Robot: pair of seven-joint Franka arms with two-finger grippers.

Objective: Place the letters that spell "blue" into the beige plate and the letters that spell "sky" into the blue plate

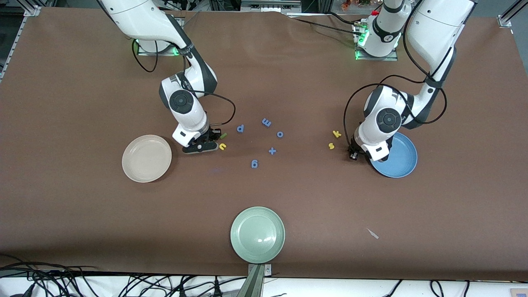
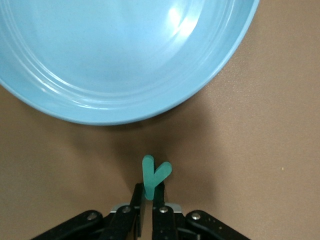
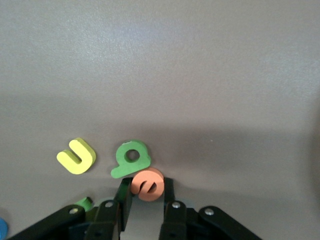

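Note:
My left gripper [image 2: 148, 192] is low over the table beside the blue plate [image 2: 125, 60] and is shut on the stem of the teal "y" [image 2: 156, 175]. The yellow "k" [image 1: 336, 133] and yellow "s" [image 1: 331, 145] lie close to that gripper [image 1: 353, 155], toward the table's middle. My right gripper [image 3: 147, 192] is down at the table with its fingers against both sides of the orange "e" [image 3: 148, 184]. The dark green "b" [image 3: 131, 157] touches the "e". The yellow "u" [image 3: 76, 156] and light green "l" [image 3: 85, 203] lie beside them. The beige plate [image 1: 147, 158] is near that gripper [image 1: 208, 142].
Several all-blue small letters and a plus sign [image 1: 272, 151] are scattered mid-table between the two arms. A pale green plate [image 1: 258, 234] sits nearest the front camera. A small white scrap [image 1: 373, 233] lies toward the left arm's end.

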